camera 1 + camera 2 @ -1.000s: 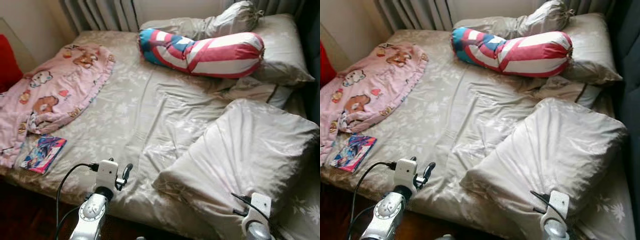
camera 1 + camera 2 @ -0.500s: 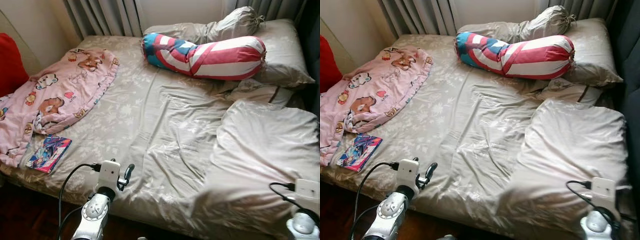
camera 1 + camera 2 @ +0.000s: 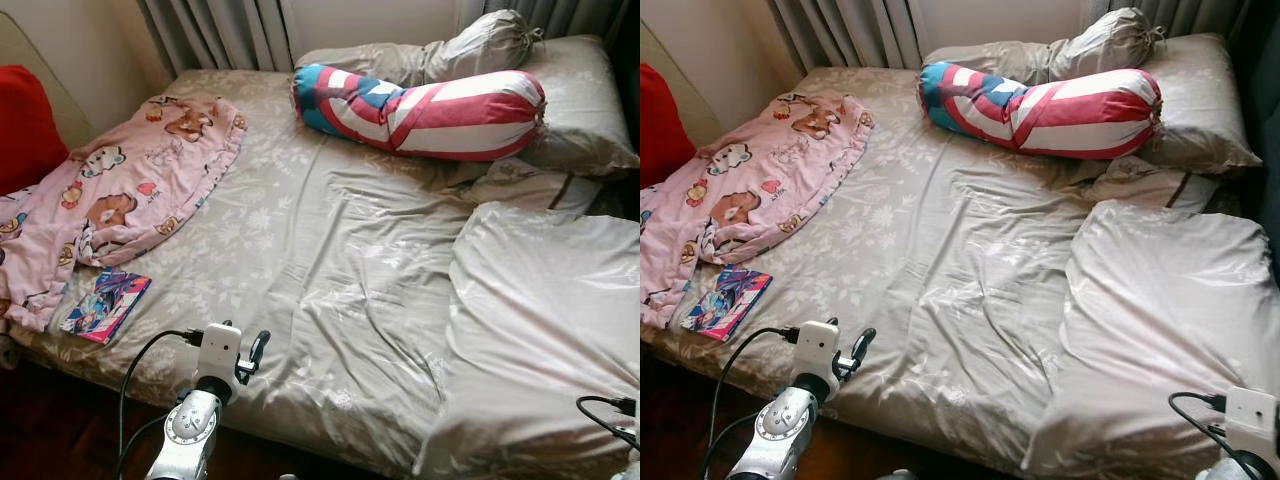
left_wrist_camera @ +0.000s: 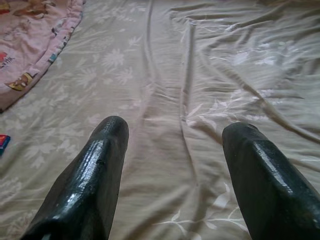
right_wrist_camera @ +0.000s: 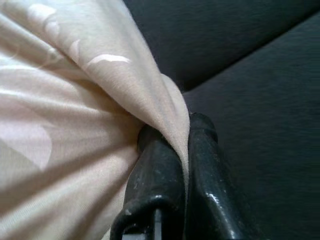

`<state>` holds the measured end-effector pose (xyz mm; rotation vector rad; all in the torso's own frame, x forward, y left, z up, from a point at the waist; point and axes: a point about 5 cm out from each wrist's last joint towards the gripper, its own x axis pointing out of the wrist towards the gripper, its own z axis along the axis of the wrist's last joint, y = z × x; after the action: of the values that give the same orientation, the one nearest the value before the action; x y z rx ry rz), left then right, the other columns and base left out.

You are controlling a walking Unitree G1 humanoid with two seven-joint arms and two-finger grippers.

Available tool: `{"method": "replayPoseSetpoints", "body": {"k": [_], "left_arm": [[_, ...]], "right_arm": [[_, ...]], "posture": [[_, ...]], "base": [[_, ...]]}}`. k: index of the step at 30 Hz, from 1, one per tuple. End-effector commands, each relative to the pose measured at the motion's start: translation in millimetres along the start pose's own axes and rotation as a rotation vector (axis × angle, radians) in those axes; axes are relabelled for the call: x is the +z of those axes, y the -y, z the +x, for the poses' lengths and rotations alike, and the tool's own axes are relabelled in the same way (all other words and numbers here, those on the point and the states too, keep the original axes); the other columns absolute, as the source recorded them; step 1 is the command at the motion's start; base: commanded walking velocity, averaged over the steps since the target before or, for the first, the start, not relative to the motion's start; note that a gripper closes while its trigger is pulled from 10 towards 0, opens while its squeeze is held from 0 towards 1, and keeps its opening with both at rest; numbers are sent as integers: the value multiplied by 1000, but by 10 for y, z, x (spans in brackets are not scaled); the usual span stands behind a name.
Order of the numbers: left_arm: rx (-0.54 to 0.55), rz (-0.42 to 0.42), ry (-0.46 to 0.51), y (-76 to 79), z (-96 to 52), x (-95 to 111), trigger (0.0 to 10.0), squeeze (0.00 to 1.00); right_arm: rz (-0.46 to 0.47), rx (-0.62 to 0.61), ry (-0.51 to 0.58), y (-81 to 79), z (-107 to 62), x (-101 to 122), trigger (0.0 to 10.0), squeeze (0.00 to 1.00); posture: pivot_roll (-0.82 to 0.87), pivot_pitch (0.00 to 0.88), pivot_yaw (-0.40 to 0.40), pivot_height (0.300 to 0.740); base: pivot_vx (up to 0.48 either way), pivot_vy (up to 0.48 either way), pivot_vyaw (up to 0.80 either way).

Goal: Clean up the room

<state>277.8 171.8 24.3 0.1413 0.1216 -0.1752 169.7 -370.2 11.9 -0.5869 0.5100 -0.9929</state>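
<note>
**Soft daylight, sharp frames**

Even daylight covers the bed (image 3: 330,260) before me, creases casting gentle shadows. The floor (image 3: 60,430) lies dark. My left fingers (image 4: 95,175) carry glossy glare (close and slightly soft). The right wrist view is dimmer.

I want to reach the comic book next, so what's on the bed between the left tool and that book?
Only bare floral bedsheet: in the left eye view nothing lies between the left tool and the book.
</note>
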Motion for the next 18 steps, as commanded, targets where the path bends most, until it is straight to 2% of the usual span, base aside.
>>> {"method": "replayPoseSetpoints", "body": {"k": [1,6,10,11,12,13,14,18], "left_arm": [[14,-5,-8,-48,-31,-32,10000,0],[12,-5,-9,-52,-28,-34,10000,0],[6,-2,-18,-39,-35,-53,10000,0],[6,-2,-19,-41,-39,-55,10000,0],[6,-2,-19,-41,-39,-55,10000,0],[6,-1,-20,-41,-42,-58,10000,0],[5,0,-23,-44,-46,-65,10000,0],[6,0,-28,-44,-47,-73,10000,0]], "right_arm": [[16,-170,7,317,124,-2,10000,0],[38,-174,-23,350,123,-43,10000,0],[57,-143,-57,238,54,-89,10000,0],[62,-138,-60,215,40,-92,10000,216],[62,-138,-60,215,40,-92,10000,216],[63,-129,-63,198,33,-94,10000,561],[68,-111,-69,164,17,-97,10000,671],[77,-92,-78,132,1,-105,10000,635]], "posture": [[-17,90,84,740],[-21,91,86,740],[-19,93,87,740],[-14,94,88,740],[-14,94,88,740],[-13,94,88,740],[-12,94,88,740],[-11,94,87,740]], "base": [[0,0,0],[0,0,0],[0,0,0],[0,0,0],[0,0,0],[0,0,0],[0,0,0],[0,0,0]]}}
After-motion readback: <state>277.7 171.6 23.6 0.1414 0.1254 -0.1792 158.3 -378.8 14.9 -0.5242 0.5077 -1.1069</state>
